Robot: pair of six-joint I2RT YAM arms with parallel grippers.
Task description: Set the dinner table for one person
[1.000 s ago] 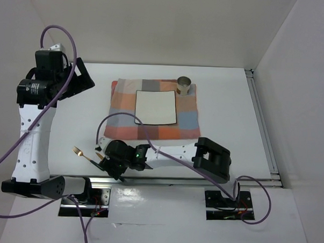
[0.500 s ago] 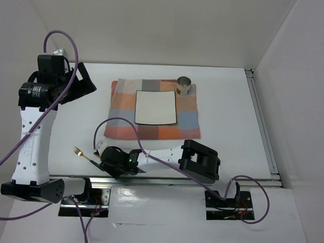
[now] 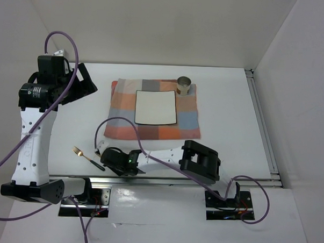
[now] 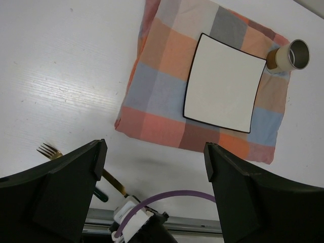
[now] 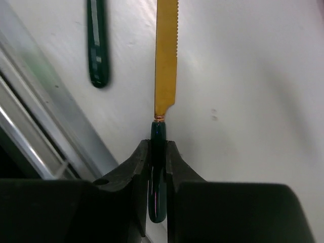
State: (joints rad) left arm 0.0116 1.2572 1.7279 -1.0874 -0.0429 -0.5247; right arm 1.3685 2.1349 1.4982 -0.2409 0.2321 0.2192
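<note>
A knife (image 5: 166,66) with a gold serrated blade and dark green handle is held just above the white dinner table (image 3: 227,103) close to its near rail. My right gripper (image 5: 158,147) is shut on the knife's handle, low over the table's near left part (image 3: 116,161). A fork (image 3: 82,154) with gold tines and a green handle (image 5: 97,45) lies just beside the knife. My left gripper (image 4: 154,167) hangs open and empty high above the table's left side (image 3: 77,83).
A checked orange, blue and grey cloth (image 3: 124,128) lies mid-table, with a square white plate (image 3: 155,107) on it and a small metal cup (image 3: 184,85) at its far right corner. The aluminium rail (image 5: 45,136) runs right next to the knife.
My right gripper has come down and its jaws have closed on the knife's handle. The left arm has barely moved.
</note>
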